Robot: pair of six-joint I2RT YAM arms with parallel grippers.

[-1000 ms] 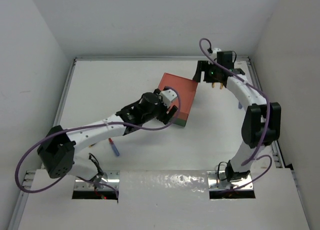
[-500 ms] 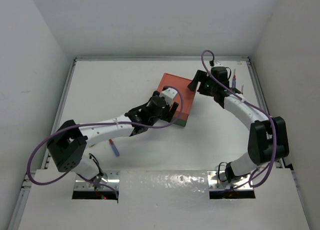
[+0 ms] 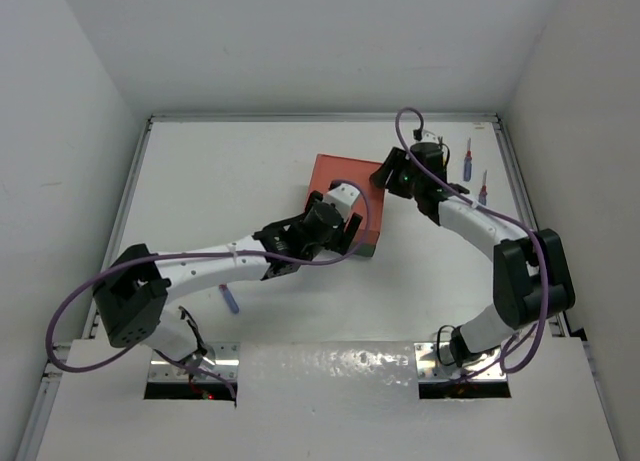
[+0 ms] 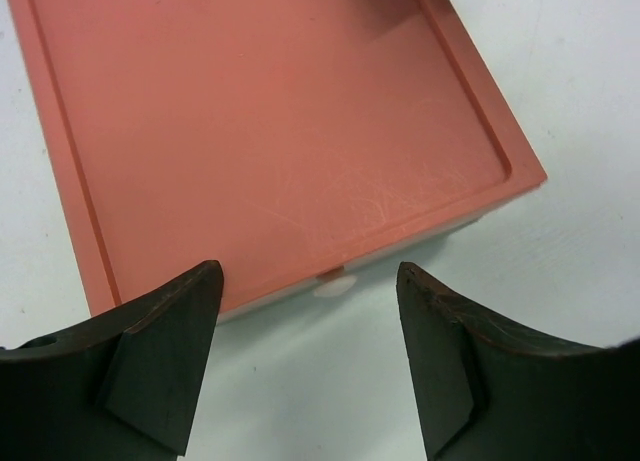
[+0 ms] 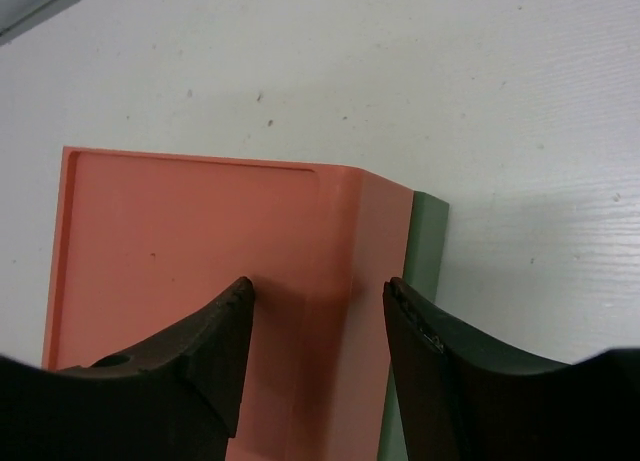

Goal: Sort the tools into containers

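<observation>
The salmon-red drawer box [image 3: 335,186] sits on the dark green one [image 3: 368,249] at mid-table. My left gripper [image 3: 349,231] is open at the box's front. In the left wrist view the left gripper [image 4: 308,281] has its jaws either side of the small white knob [image 4: 335,285], not touching it. My right gripper [image 3: 383,173] is open over the box's far right corner. In the right wrist view the right gripper [image 5: 318,291] straddles the salmon box's edge [image 5: 330,281], with the green box [image 5: 425,246] beside it. Two screwdrivers [image 3: 467,162] [image 3: 483,189] lie at the right, and a third [image 3: 229,299] at the near left. The pliers are hidden.
The table [image 3: 220,181] has a raised rim along the back and sides. White walls close it in. The left arm's forearm [image 3: 210,264] stretches across the near left, and the right arm's elbow [image 3: 525,261] stands at the right edge.
My right gripper swung from the back right down to the box's far corner, uncovering two screwdrivers. My left gripper stayed at the box's front. The box turned slightly.
</observation>
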